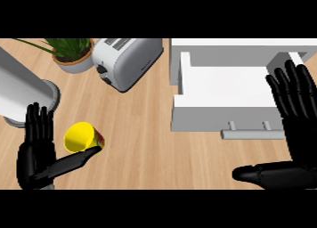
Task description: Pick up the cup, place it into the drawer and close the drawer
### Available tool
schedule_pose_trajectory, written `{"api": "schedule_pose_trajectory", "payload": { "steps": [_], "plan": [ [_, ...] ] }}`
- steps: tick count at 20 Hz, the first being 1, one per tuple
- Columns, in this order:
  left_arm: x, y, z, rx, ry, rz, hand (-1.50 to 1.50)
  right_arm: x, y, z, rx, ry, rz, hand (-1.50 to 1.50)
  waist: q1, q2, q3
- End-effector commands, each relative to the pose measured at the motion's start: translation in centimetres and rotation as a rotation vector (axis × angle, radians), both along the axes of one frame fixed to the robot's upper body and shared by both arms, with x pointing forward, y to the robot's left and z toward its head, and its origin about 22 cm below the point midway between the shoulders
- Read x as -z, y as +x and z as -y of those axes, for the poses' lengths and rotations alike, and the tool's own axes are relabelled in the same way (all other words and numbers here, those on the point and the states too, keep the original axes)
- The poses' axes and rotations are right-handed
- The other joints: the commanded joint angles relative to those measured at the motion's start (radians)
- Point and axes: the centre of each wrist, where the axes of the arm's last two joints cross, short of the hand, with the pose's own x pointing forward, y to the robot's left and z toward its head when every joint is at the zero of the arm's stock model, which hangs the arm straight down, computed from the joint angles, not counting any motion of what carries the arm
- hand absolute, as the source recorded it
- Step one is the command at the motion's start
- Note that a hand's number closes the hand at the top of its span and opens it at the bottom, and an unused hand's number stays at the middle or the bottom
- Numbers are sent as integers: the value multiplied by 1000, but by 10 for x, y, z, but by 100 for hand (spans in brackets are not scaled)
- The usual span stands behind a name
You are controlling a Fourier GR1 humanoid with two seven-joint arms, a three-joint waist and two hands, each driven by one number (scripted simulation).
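A yellow cup (pixel 82 136) with a red patterned outside stands upright on the wooden counter at lower left, its mouth facing up. My left hand (pixel 36 153) stands right beside it, fingers straight up and thumb stretched out under the cup's lower edge; the hand is open. The white drawer (pixel 223 82) is pulled out at upper right, its inside bare, with a grey handle (pixel 253 132) on its front. My right hand (pixel 299 116) is open, fingers straight, lying over the drawer's right side and front corner.
A silver toaster (pixel 125 60) stands at the top centre, left of the drawer. A potted plant (pixel 72 52) is at upper left. A tall grey cylinder on a round base (pixel 16 91) rises at the left edge, just above my left hand.
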Motion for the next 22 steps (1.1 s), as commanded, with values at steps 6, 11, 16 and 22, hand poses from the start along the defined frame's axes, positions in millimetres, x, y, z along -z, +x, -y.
{"api": "schedule_pose_trajectory", "payload": {
  "steps": [6,11,16,22],
  "plan": [
    [34,-10,-10,-3,-22,-54,-150,13,0,8,7,3,3,-150,0,0,0],
    [55,-27,-29,-8,-32,-61,-150,-11,13,27,-8,10,-6,-150,2,0,0],
    [79,-15,-33,-20,-36,-65,-150,-5,2,5,-12,14,6,-150,0,0,0],
    [126,-22,-24,-66,-42,-70,-150,5,-4,13,-28,-14,5,-150,-3,0,0]
  ]
}}
